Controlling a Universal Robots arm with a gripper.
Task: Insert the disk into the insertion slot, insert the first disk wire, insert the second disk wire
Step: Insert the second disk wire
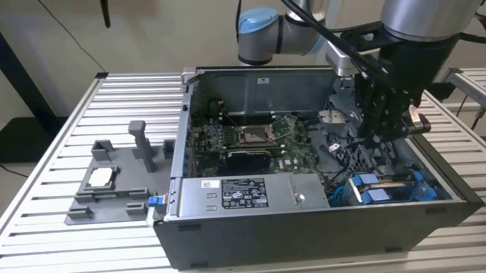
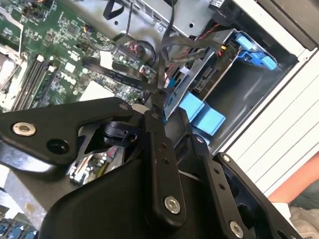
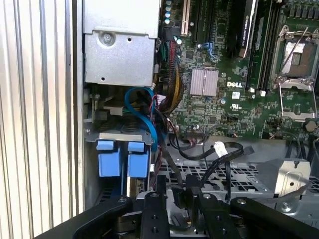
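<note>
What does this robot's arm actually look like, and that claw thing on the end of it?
The arm is a thick silver-grey tube with a light blue cap on its rounded joint, and black cables run along it. The gripper is black, built from flat metal links joined by silver screws, as both wrist views show.

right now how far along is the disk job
The disk already sits in the insertion slot, its blue tabs showing. In hand: the tool grips a black wire above the case floor, beside the bay. Neither wire looks plugged in yet, though the disk's connectors are hidden.
</note>
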